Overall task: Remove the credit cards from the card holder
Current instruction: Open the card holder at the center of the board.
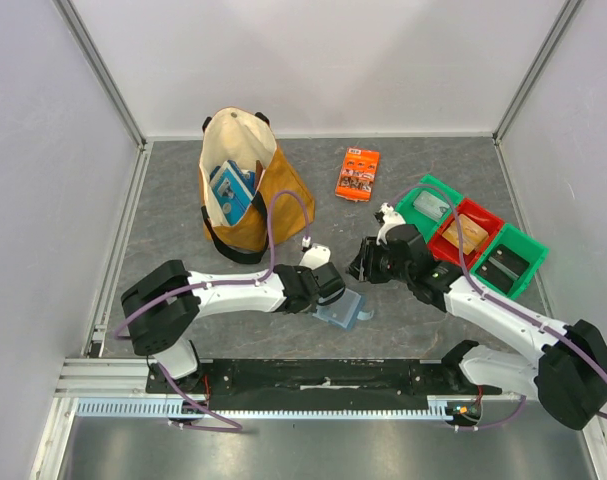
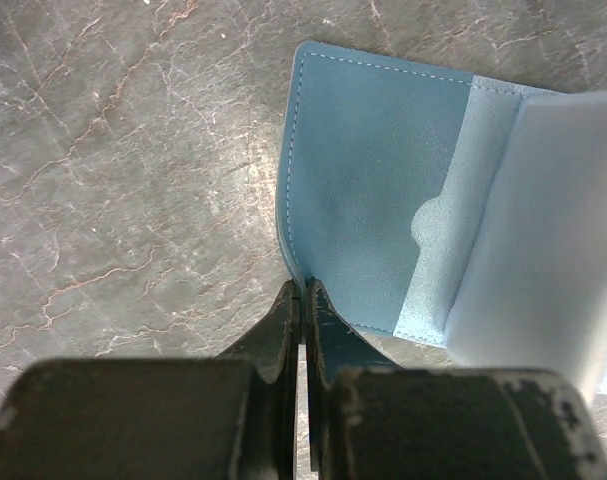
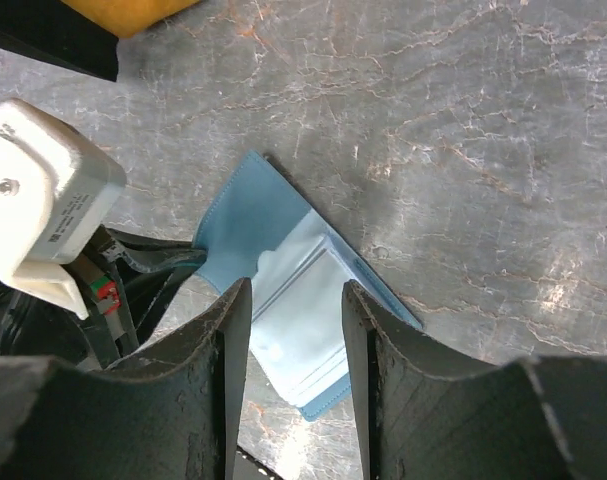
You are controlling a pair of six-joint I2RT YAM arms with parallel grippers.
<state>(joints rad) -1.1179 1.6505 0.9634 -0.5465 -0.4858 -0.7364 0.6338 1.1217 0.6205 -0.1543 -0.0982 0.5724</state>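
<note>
Pinching a flap edge of the card holder with the left gripper, bottom centre, probably to hold it open. Hovering above with the right gripper part open.

Grey marbled desk, loaded.
Resting on it: card holder, tote bag, orange packet, three bins.

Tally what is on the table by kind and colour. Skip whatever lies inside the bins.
Green bins: 2
Red bin: 1
Tote bag: 1
Blue-and-white box, inside the bag: 1
Orange packet: 1
Light-blue card holder: 1
Total: 7
</note>
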